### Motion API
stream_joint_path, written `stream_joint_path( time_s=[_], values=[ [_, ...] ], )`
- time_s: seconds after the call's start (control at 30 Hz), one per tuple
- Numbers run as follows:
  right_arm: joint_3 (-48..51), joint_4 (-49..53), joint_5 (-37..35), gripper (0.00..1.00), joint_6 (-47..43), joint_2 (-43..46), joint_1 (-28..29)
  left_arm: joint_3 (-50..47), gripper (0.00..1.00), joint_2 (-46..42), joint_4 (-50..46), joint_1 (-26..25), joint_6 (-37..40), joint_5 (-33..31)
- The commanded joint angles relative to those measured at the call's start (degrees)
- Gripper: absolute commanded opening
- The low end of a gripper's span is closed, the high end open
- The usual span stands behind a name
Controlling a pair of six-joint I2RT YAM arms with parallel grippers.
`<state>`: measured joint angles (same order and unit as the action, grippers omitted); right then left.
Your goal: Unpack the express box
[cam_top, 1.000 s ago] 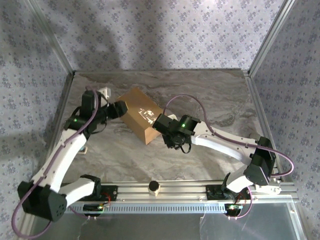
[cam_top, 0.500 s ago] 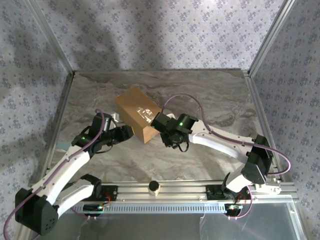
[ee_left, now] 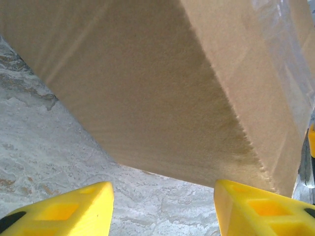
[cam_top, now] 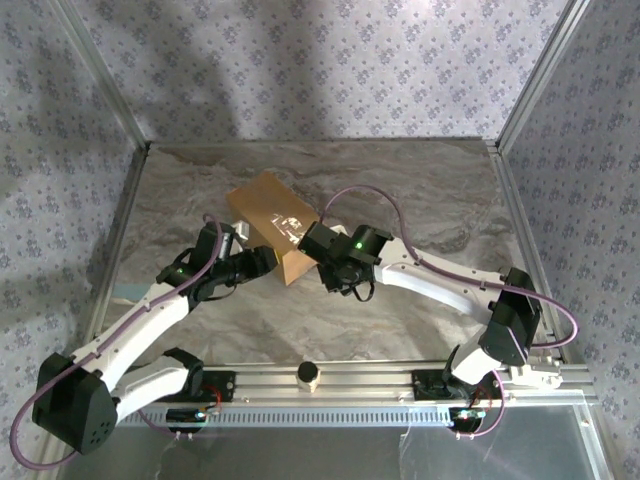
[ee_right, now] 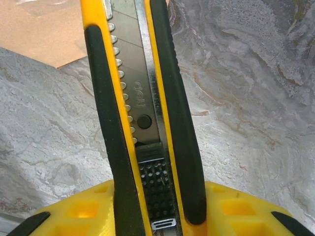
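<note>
The express box [cam_top: 270, 218], a tan carton with glossy clear tape on top, lies skewed at the table's middle left. My left gripper [cam_top: 264, 263] is low at its near-left side, open. In the left wrist view the box's side wall [ee_left: 147, 83] looms over the yellow fingers [ee_left: 64, 209], with bare table between them and the right finger close under the box's lower corner. My right gripper [cam_top: 318, 242] is at the box's near-right edge, shut on a yellow and black utility knife [ee_right: 142, 98] that points towards the box corner [ee_right: 39, 34].
The marbled table [cam_top: 420, 200] is enclosed by patterned walls and aluminium posts. A metal rail [cam_top: 330, 385] runs along the near edge and carries a small dark-topped cylinder [cam_top: 308, 374]. The right arm's purple cable [cam_top: 400, 215] loops over the table's middle.
My left arm has swung from the box's far-left side round to its near-left side, and its jaws narrowed a little. The box shifted slightly. The right gripper kept its hold on the knife.
</note>
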<state>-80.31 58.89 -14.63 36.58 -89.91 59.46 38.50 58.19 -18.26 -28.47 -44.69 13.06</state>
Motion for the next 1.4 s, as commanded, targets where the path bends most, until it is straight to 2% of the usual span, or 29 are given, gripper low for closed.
stream_joint_path(
  time_s=[0.0,0.5,1.37],
  values=[
    [-2.6,2.4,0.0,0.0,-0.1,-0.9,0.6,0.4,0.56,0.0,2.5,-0.5,-0.5,-1.2],
    [-4.4,3.2,-0.8,0.0,-0.1,-2.3,2.6,0.8,0.55,2.6,5.6,-2.8,-1.0,-3.0],
    [-4.8,2.1,0.5,0.0,-2.3,-3.8,4.2,2.6,0.55,4.4,6.1,-4.0,-1.6,-3.7]
  ],
)
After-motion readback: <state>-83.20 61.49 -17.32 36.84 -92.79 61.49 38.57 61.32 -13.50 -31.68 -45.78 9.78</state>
